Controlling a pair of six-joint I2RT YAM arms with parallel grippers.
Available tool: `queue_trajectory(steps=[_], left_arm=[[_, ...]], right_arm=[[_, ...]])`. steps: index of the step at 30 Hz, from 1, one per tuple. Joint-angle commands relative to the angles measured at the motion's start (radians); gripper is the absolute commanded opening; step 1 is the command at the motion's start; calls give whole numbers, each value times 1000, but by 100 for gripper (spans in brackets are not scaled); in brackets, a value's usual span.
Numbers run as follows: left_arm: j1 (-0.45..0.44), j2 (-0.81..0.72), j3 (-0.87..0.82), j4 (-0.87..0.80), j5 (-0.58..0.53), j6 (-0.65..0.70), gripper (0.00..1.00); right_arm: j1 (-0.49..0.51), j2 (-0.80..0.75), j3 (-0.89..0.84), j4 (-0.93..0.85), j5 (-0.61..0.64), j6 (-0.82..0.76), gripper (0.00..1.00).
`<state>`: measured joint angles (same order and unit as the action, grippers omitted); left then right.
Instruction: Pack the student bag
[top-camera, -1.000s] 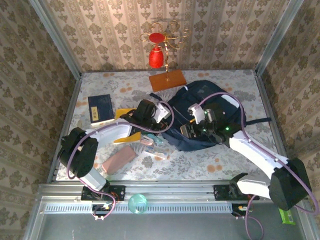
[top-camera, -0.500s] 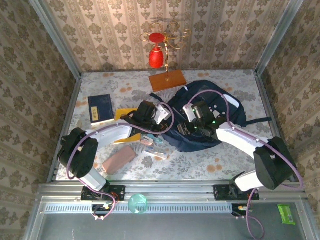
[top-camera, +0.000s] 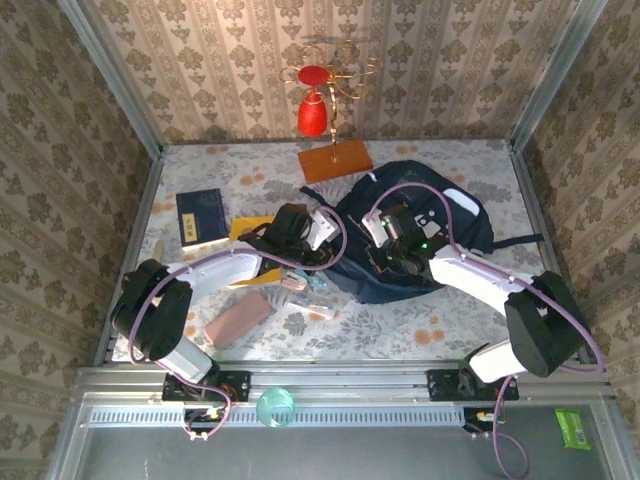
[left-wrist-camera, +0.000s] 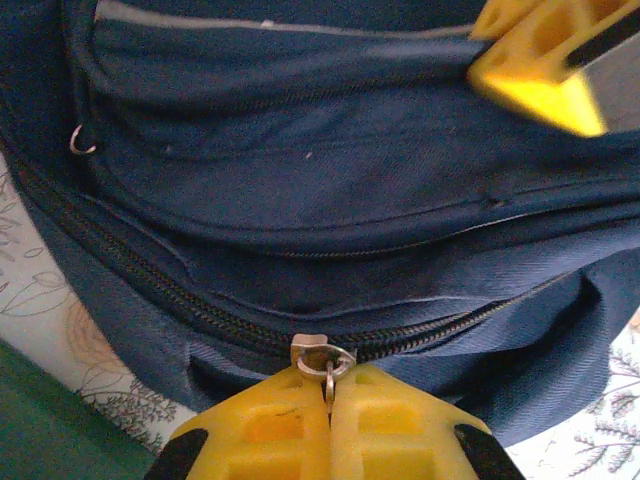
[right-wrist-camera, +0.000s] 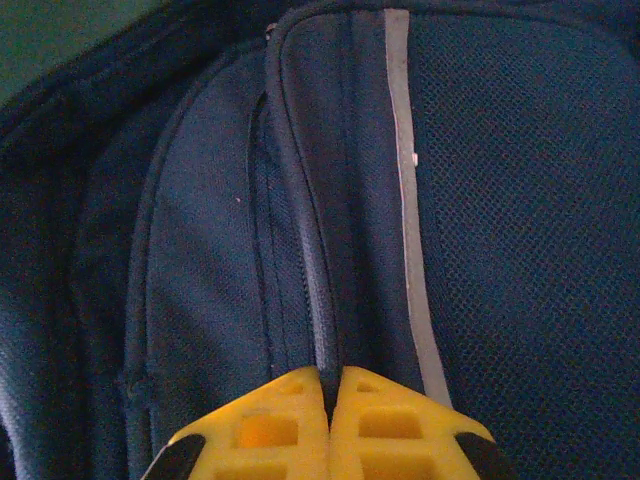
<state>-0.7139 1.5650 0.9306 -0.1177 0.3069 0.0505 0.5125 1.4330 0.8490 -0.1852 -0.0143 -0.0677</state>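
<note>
Gripping zipper pull (left-wrist-camera: 324, 356): left pincer (left-wrist-camera: 328, 388) clenched | right pincer (right-wrist-camera: 330, 385) clenched on student bag (right-wrist-camera: 500, 200) seam

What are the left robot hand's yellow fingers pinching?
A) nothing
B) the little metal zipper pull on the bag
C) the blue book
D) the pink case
B: in the left wrist view the left gripper is shut on the metal zipper pull of the student bag.

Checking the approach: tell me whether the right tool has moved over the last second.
Yes. From above, the right tool shifted slightly left, toward the wooden stand base, over the student bag.
</note>
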Motion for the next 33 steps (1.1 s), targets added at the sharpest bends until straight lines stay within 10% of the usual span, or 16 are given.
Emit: queue_trajectory(steps=[1,17,33], left_arm=[[9,4,1,-22,-95,46,0],[109,79,69,-64,-338,33,0],[15,-50,29,-24,47,-29,0]], right_arm=[[-53,-107,-19,-42,-30,-34,0],[-186,-303,-110,-104,-247,62,0],[-148,9,213,-127,-299,-30,1]])
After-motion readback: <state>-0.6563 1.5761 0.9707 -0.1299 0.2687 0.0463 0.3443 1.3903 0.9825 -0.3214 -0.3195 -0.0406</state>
